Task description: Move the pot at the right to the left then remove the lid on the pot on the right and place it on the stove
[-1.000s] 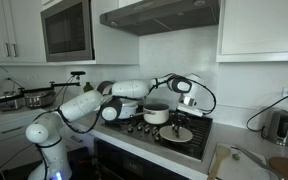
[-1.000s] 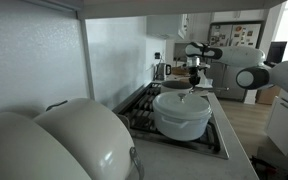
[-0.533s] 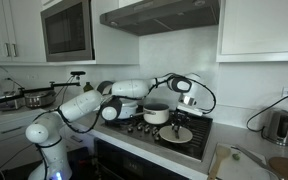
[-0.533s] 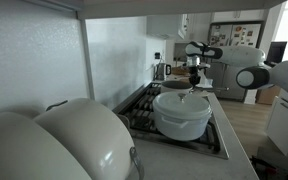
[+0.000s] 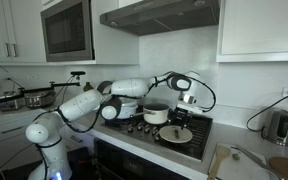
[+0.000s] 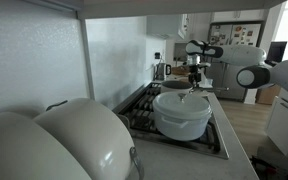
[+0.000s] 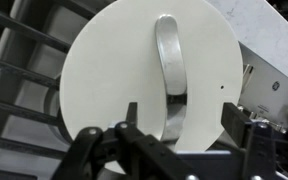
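The lid [image 7: 134, 60], a flat cream-white disc with a metal strap handle [image 7: 169, 70], lies on the stove [image 7: 24, 95] and fills the wrist view. My gripper [image 7: 181, 118] hangs just above it, open. One dark finger stands on each side of the handle's near end, and neither touches it. In an exterior view the lid [image 5: 177, 133] rests at the stove's front right under the gripper [image 5: 187, 112]. The uncovered pot [image 5: 156, 114] stands just behind and to the left of the lid. In an exterior view the gripper [image 6: 194, 72] shows beyond a wider white pot, and the lid is hidden there.
A wider white pot with a domed lid [image 6: 181, 112] stands on the stove's grates [image 6: 144, 105]. A kettle [image 5: 279, 126] and a cable are on the counter to the right. Knobs [image 5: 144, 128] line the stove's front edge. Pale countertop [image 7: 279, 20] borders the stove.
The jaws have come apart from around the lid's handle. The arm has risen slightly; the lid and both pots stay where they were.
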Available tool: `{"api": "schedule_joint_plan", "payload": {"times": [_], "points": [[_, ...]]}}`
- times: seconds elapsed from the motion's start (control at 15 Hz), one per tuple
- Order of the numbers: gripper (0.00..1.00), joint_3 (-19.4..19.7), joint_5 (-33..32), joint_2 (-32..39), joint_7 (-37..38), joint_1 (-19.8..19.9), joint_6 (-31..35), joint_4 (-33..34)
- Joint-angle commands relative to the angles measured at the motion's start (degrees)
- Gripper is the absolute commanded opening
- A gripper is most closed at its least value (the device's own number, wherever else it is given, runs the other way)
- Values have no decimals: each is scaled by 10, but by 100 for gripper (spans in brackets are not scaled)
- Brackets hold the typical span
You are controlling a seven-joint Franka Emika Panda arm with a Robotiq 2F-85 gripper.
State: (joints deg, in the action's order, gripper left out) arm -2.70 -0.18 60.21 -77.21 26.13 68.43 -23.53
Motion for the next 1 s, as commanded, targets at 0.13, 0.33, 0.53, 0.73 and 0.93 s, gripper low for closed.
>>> {"api": "schedule_joint_plan", "payload": {"times": [0.13, 0.33, 0.53, 0.73, 0.93], "points": [[100, 0, 0, -34, 11, -9, 4, -20], [100, 2, -4, -44, 10, -16, 13, -16], [100, 3, -5, -57, 8, -20, 21, -15], [100, 5, -7, -70, 9, -24, 26, -16], [100, 6, -11, -84, 8, -29, 37, -12]]}}
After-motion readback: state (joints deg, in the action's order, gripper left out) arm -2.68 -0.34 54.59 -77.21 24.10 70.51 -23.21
